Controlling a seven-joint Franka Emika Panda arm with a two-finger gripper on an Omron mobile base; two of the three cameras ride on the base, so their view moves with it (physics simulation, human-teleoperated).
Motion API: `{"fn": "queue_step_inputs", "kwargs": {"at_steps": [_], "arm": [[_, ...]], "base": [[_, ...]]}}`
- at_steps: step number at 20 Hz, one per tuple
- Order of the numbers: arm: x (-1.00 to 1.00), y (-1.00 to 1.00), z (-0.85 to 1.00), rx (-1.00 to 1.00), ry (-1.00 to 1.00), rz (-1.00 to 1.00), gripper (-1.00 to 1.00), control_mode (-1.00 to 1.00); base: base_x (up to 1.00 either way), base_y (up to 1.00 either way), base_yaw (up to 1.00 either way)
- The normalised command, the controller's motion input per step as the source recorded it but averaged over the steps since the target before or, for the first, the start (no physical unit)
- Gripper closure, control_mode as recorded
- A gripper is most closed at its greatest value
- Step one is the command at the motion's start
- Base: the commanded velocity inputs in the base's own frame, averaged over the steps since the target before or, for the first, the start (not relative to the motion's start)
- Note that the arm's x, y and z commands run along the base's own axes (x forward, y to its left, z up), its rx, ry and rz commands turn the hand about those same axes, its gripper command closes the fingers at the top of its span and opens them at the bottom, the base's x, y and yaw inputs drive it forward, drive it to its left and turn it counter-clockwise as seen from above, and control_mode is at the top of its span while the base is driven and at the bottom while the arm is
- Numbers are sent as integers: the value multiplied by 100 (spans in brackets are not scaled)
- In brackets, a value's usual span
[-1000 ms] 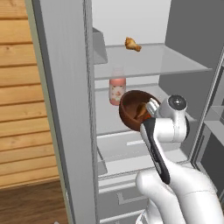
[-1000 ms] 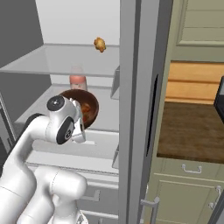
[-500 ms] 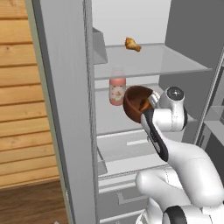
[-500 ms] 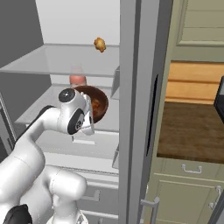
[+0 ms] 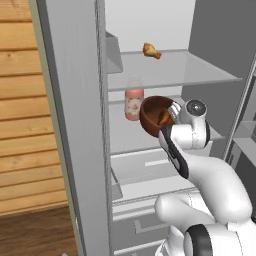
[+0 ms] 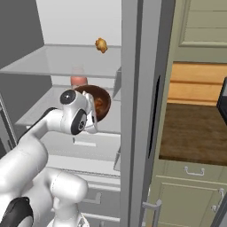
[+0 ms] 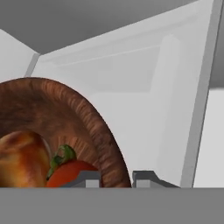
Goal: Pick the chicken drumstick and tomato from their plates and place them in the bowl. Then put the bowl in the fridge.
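Nearest, gripper pinching the rim of the bowl, jaws nearly closed on the thick wall, carrying it tilted toward the open fridge. Inside the bowl, chicken drumstick lying at the left with the tomato just beside it at the right, so both pick-and-place steps judged done and the last step, stowing the bowl, being in hand. Compared with a second ago, reaching further in: wrist and bowl sitting higher and deeper between the shelves, elbow stretched forward. Next, probably levelling the bowl, easing it onto the glass middle shelf clear of the pink jar standing just to its left, then letting go; whether the bowl base is already touching the shelf being hard to tell here. Farthest back, on the upper shelf, a paler golden drumstick lying well apart, not part of the job.
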Motion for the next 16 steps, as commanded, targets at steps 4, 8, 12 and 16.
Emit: {"fn": "queue_step_inputs", "kwargs": {"at_steps": [4,8,12,16], "arm": [[28,-2,-13,-1,-7,-2,100,-100],[6,-14,-9,0,-8,-4,100,-100],[3,-14,-4,0,-8,-4,100,-100],[13,0,0,0,-6,-5,-100,-100]], "base": [[0,0,0],[0,0,0],[0,0,0],[0,0,0]]}}
